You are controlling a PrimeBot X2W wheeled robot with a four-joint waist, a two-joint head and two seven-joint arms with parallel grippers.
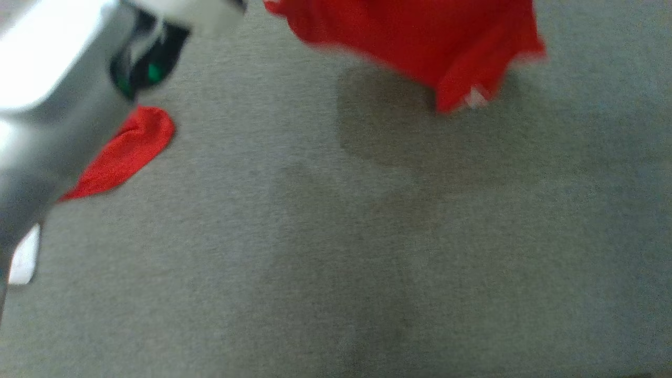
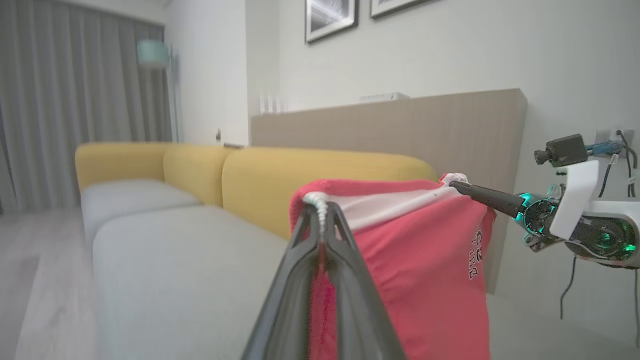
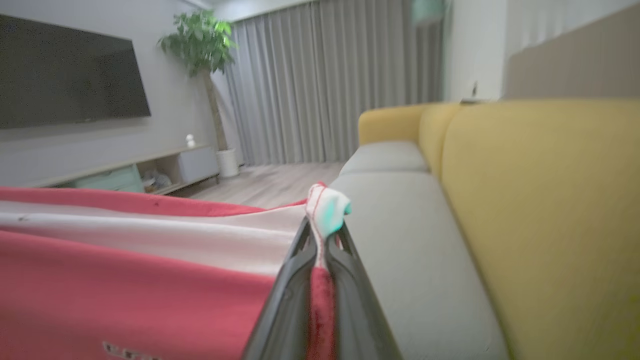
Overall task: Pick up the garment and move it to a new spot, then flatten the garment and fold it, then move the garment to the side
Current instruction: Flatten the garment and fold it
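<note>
Silvery-white forearm point(image 1: 50, 89), dark tapered fingers point(image 2: 361, 300)

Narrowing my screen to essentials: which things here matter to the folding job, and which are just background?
Job: red garment; left gripper and right gripper, each shut on its white-trimmed edge; grey sofa seat below.
Background: TV; potted plant; curtains; framed pictures; yellow backrest.

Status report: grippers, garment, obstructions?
Left gripper shut on red garment at white trim. Right gripper likewise. Garment stretched between them over sofa seat. No obstruction seen.
</note>
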